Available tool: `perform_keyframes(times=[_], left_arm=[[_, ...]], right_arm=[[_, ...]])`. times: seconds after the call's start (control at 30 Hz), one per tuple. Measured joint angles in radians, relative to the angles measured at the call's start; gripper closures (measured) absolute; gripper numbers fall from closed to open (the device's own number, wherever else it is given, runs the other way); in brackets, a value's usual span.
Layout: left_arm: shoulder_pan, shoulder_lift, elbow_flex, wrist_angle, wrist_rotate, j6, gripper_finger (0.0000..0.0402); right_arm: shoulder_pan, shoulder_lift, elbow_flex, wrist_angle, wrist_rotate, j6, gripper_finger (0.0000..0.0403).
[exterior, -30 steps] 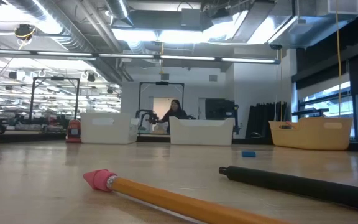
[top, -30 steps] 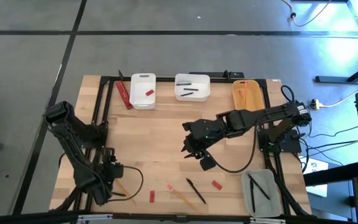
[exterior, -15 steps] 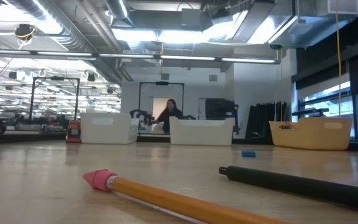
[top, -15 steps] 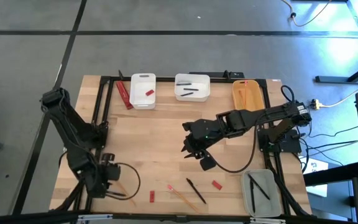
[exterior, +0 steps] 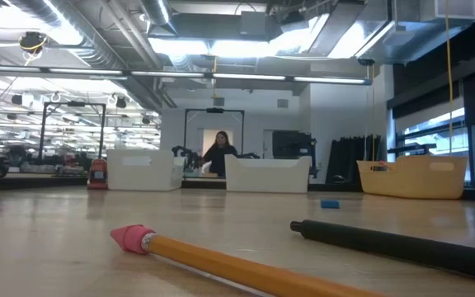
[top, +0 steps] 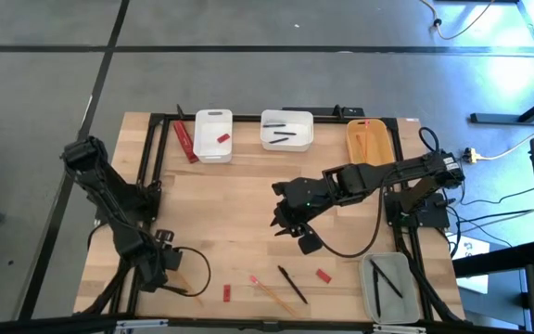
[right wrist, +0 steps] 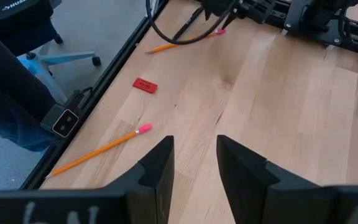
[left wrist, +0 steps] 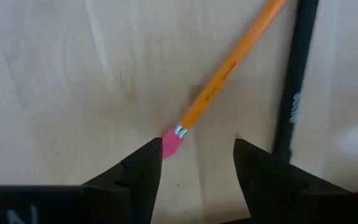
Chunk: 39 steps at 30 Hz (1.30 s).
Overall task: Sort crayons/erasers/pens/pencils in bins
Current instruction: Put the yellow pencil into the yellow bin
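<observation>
Your left gripper [left wrist: 194, 165] hangs low over the table [top: 239, 199] at the lower left of the high view, fingers apart, with the pink eraser end of a pencil [left wrist: 229, 68] sitting just inside the gap beside the left finger [left wrist: 145, 171]. The pencil runs away on a slant toward the upper right of the left wrist view, so you are lined up on its very tip, not its middle. Close here and the fingers will likely catch only the eraser end; the long shaft may swing down, pivot or slip free on the lift.

A black pen [left wrist: 294, 93] lies just beside the pencil, close to the other finger. Drift toward it as you come down and you may pinch the pen with the pencil, or drag it across the wood and knock the pencil out of line.

Your right gripper [top: 306, 243] waits over the middle of the table, fingers apart and holding nothing. It sits between you and the yellow-orange bin [top: 371, 141] at the upper right of the high view, which already holds pencils. Carry straight across and the arms may meet.

Near the bottom edge, a second pencil [top: 269, 290], a black pen [top: 292, 284] and red erasers [top: 323, 275] lie close together, so a low sweep could scatter them. The other bins [top: 213, 135] are at the top and lower right.
</observation>
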Motion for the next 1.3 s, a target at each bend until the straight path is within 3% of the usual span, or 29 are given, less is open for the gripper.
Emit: perform_keyframes(times=[0.73,0.9,1.3], left_arm=[[-0.004,0.052,-0.039,0.010,-0.003,0.007,0.0211],[-0.033,0.053,-0.039,0.005,-0.060,0.085,0.0211],[-0.041,0.053,-0.039,0.007,-0.079,0.137,0.0211]], right_arm=[[0.000,0.000,0.000,0.002,0.000,0.000,0.0280],[0.000,0.000,0.000,0.002,0.000,0.000,0.0280],[0.000,0.000,0.000,0.002,0.000,0.000,0.0280]])
